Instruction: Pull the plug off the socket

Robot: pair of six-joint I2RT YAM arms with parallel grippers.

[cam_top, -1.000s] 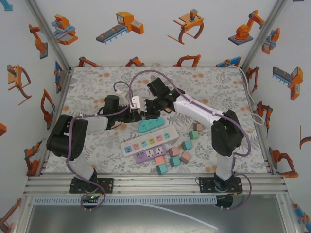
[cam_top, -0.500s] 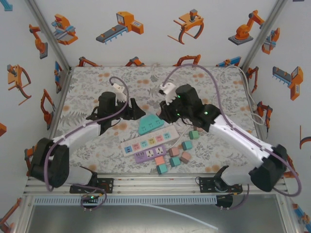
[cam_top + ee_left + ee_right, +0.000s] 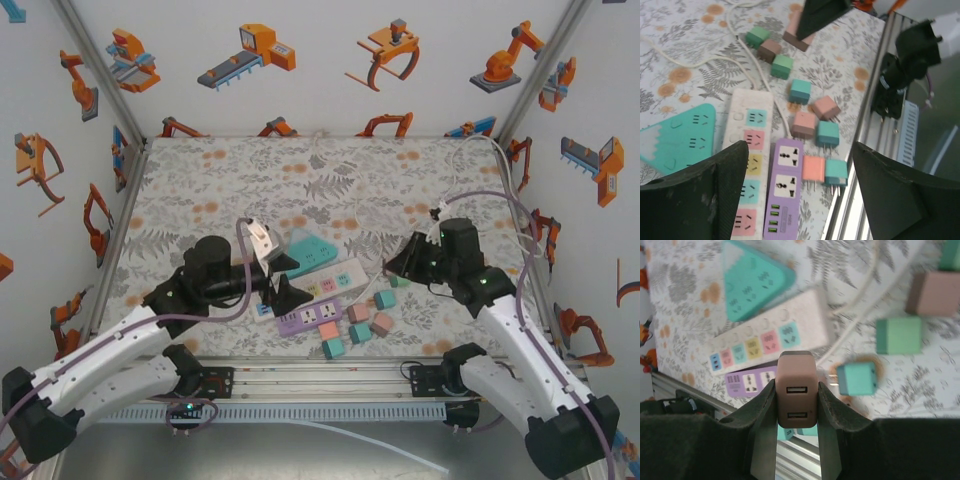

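In the right wrist view my right gripper point(image 3: 796, 390) is shut on a brown two-port USB plug point(image 3: 796, 397), held above the table and free of any socket. Below it lie the white power strip point(image 3: 767, 337), the purple strip point(image 3: 747, 382) and the teal triangular strip point(image 3: 752, 282). From above, the right gripper point(image 3: 394, 267) hangs just right of the white strip point(image 3: 312, 285). My left gripper point(image 3: 287, 279) is open over the strips' near end, with the purple strip point(image 3: 785, 187) between its wide-spread fingers point(image 3: 700, 195). The sockets that show on all three strips are empty.
Several loose plug cubes in teal, pink, brown and green lie right of the strips point(image 3: 370, 318), among them a teal one point(image 3: 856, 380). A white cable point(image 3: 700, 60) runs across the mat. The metal rail point(image 3: 320, 375) edges the near side, with walls all round.
Both arms drew back from the far middle. The right gripper swung right and nearer, away from the teal strip. The left gripper rose and moved over the strips' near end.
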